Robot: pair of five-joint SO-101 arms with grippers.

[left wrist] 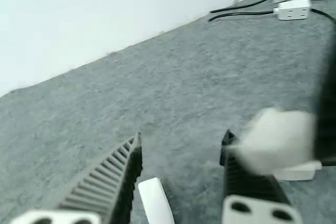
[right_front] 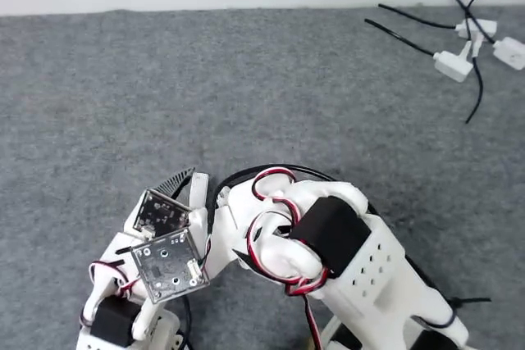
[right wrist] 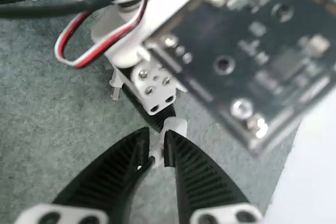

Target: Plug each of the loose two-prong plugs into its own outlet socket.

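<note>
Arms, two, folded low at the near edge of the grey table (right_front: 123,79): each arm (right_front: 111,321) carrying one square circuit board (right_front: 168,264), right arm (right_front: 369,260) looped with red, white and black wires (right_front: 272,172).

Plug and socket bodies (right_front: 453,65) — at least three white blocks, clustered at the far right corner of the table, well apart from both arms; the outermost is cut by the frame edge. Black cables (right_front: 400,38), five ends counted, fan out from the cluster and cross one another. Which block is a plug and which a socket cannot be made out, nor whether any prongs are seated.

Left gripper (left wrist: 182,137): two black ribbed fingers (left wrist: 113,179) spread wide above the table, nothing visibly clamped. A white strip (left wrist: 155,200) shows low between them, cut off, its identity unclear. A blurred white mass (left wrist: 278,137) sits beside one finger.

Right gripper (right wrist: 156,136): tips drawn almost together, only a slit left — a small white part (right wrist: 153,159) shows through it. Whether this is pinched or merely lies behind cannot be told. The left arm's board looms close beyond the tips, blurred.
</note>
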